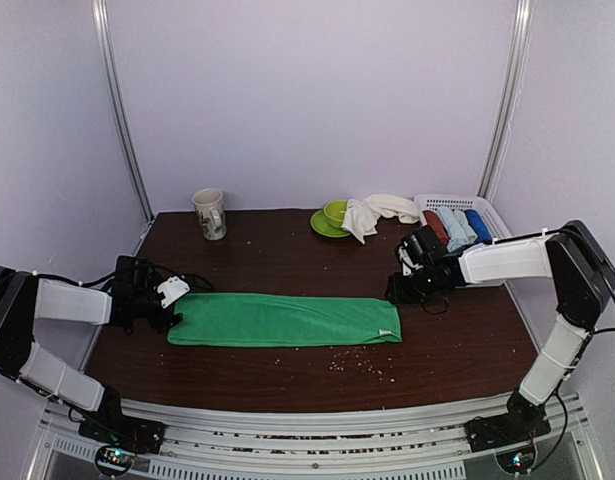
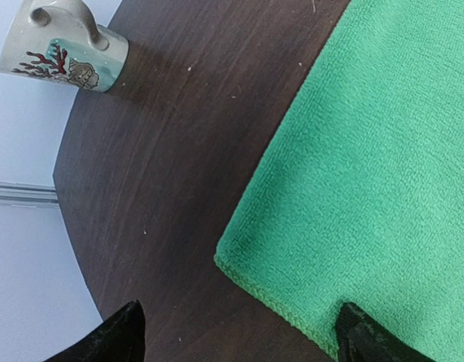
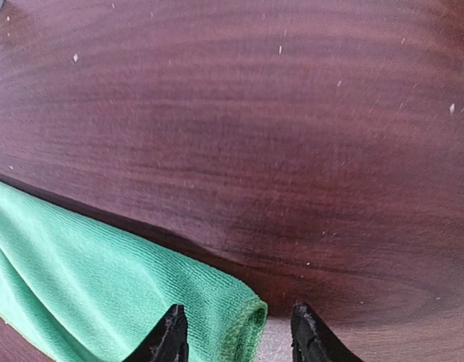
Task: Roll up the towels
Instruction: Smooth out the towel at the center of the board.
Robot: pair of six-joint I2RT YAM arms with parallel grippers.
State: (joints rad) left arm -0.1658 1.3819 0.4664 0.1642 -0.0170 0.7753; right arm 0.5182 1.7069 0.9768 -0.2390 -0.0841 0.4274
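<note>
Green towel [image 1: 284, 320] lay as a long folded strip, left-to-right across the table [image 1: 287, 255], when I logged it: left fingers [image 2: 122, 335] apart over its left end, right fingers [image 3: 167, 343] apart astride its right corner, each arm nearest its own end.

The table [image 3: 292, 113] is dark brown wood with a visible grain and a soft sheen, dotted with pale crumbs [image 1: 362, 362]. The green towel [image 2: 382, 166] is matt cloth with a fine, nubbly pile and a stitched hem. The mug [image 2: 66, 45] is smooth glazed ceramic with a printed coral motif. The cream towel [image 1: 372, 212] looks soft and matt. The basket [image 1: 457, 200] is white plastic lattice. The left gripper [image 2: 235, 335] has matt black fingertips [image 2: 122, 335].
</note>
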